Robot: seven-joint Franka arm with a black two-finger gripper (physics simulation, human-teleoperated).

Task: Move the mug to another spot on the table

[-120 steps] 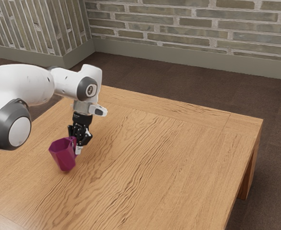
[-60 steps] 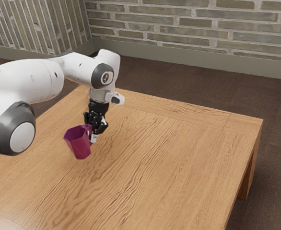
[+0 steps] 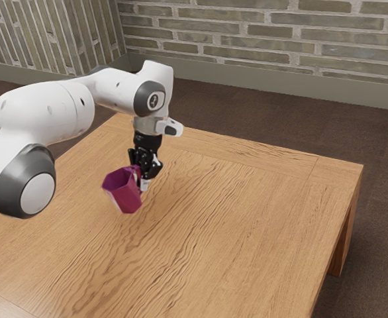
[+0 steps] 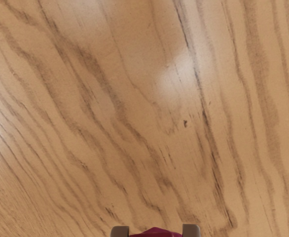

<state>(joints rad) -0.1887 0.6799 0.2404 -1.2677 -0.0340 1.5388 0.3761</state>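
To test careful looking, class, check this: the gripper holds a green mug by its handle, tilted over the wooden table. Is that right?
No: the mug is magenta, not green, as the exterior view shows. The gripper does hold it by its handle, tilted over the wooden table.

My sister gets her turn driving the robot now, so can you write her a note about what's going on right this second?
Gripper: shut on the purple mug, pinching its handle on the side toward the exterior view's right.
Mug: hangs tilted from the fingers and looks lifted just off the table, above the part near the exterior view's left. In the wrist view its purple edge peeks in right under the hand, with bare wood below.
Done: mug grasped and picked up.
Left: carry it to a new spot on the table, lower it until it stands upright, open the gripper, pull the arm away.
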